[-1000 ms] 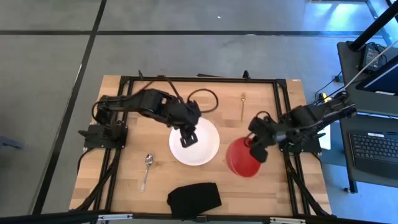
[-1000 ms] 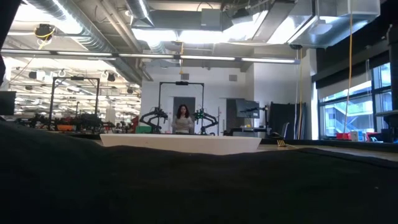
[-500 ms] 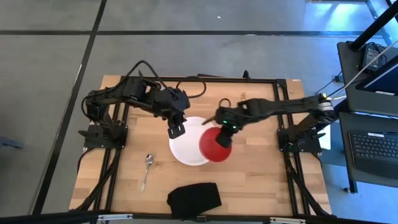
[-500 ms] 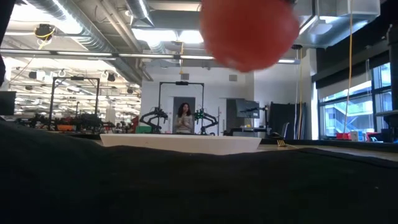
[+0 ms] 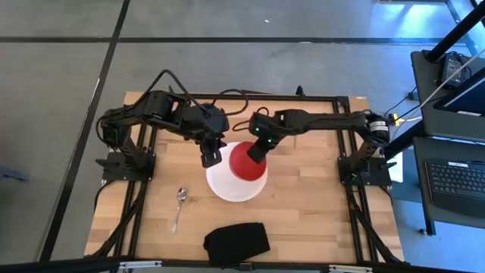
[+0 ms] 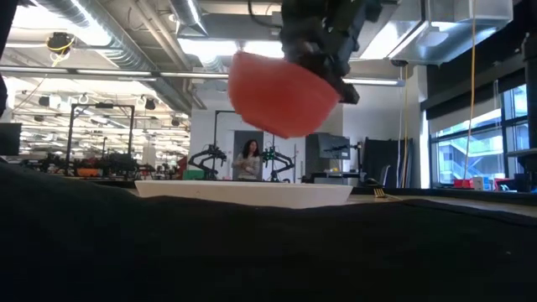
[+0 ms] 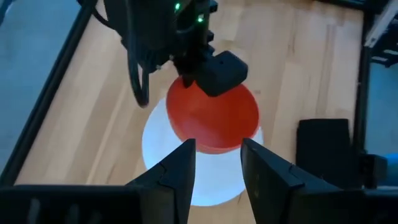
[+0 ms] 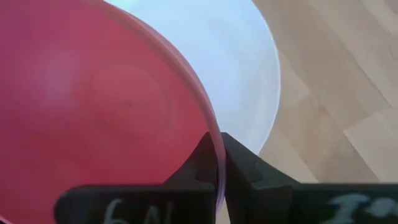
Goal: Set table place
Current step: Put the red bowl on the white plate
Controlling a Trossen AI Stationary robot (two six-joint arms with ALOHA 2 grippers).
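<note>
A round white plate lies on the wooden table near its middle. My right gripper is shut on a red bowl and holds it in the air above the plate's far part; the low view shows the bowl well above the plate. My left gripper is open and empty just left of the bowl, over the plate's far left rim. A silver spoon lies on the table at the front left. My right arm hides the fork in the high view. My right gripper pinches the bowl's rim on the side toward the table's far right, one finger inside the bowl and one outside. The fingers come slanting down from the far right. The bowl is lifted clear and hangs tilted, mouth turned up toward the gripper.
A black cloth lies at the table's front edge, in front of the plate, and fills the bottom of the low view. The black frame runs round the tabletop. A person stands far off in the room behind the table.
My right gripper has lifted the red bowl off the table's right part and carried it left and down over the plate. My left gripper has drawn back from the plate's middle toward its far left rim.
</note>
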